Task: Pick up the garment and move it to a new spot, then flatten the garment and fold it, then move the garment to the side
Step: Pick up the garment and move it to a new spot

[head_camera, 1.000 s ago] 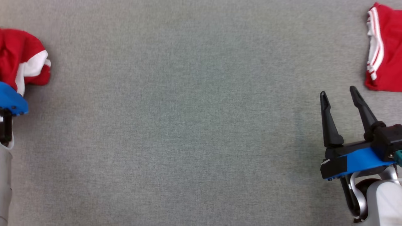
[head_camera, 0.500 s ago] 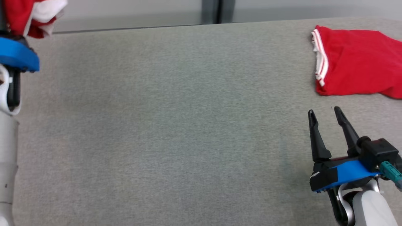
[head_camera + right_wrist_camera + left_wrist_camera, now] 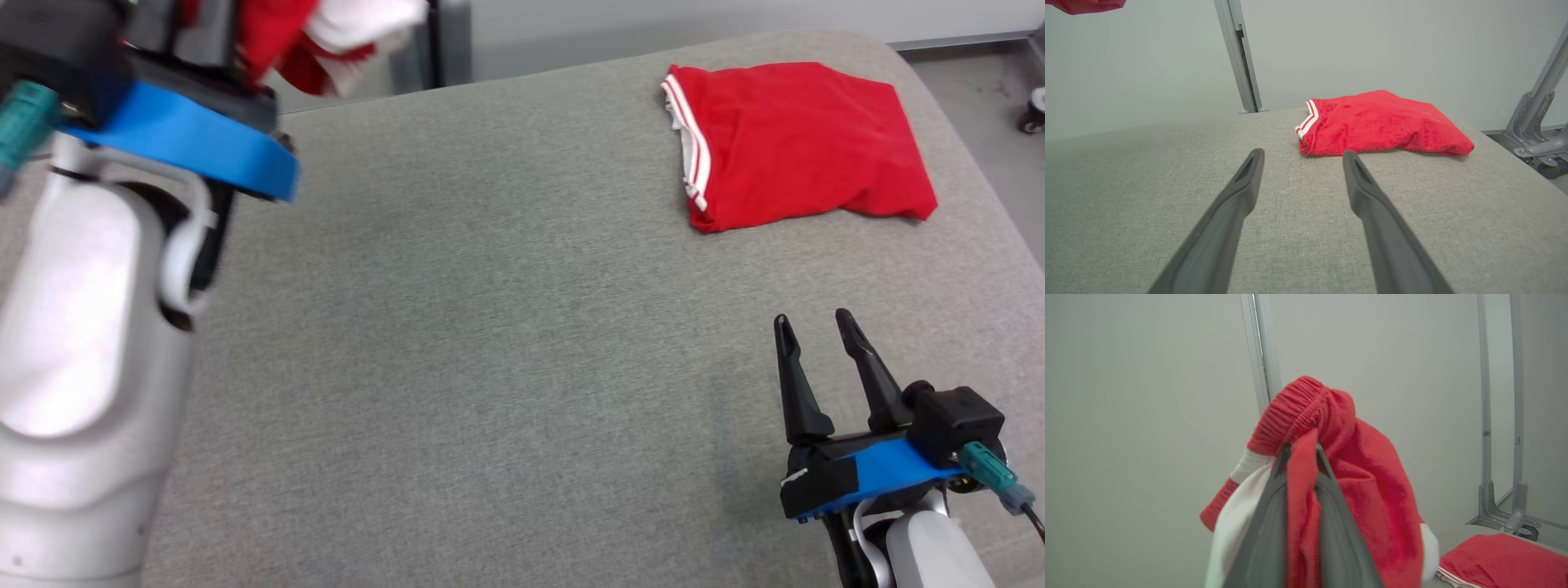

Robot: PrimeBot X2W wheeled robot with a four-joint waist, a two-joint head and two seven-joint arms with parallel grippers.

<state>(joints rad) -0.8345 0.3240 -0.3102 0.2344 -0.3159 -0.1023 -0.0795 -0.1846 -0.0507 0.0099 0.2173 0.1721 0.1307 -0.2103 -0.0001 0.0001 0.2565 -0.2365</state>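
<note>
Since the garment (image 3: 1363, 486) droops in a bunched bundle wherever nothing holds it, it looks like soft, light, napped cloth with no stiffness of its own. It should be neither fragile nor slippery, but it will probably sag and twist as it is carried. It hangs in the air off the far left of the grey padded surface (image 3: 490, 327), touching nothing but the left gripper (image 3: 1300, 451). The fingers of that gripper are drawn nearly together on a single red fold pinched between them. Above that pinch arches the gathered elastic waistband (image 3: 1290, 408), and a white panel (image 3: 1237, 522) trails down one side. The waistband is the thickest and firmest part, so it seems the best place to take hold. With one gripper at each end of it, the legs could fall straight and the piece could be laid flat. The present grip in mid-cloth looks secure enough for carrying but poor for spreading. The right gripper (image 3: 812, 322) sits low over the near right of the surface, its fingers spread wide with nothing between them. A folded red garment (image 3: 800, 139) with white stripes lies at the far right corner, well apart from both grippers. The open middle of the surface is therefore the safer place to set the hanging piece down.
</note>
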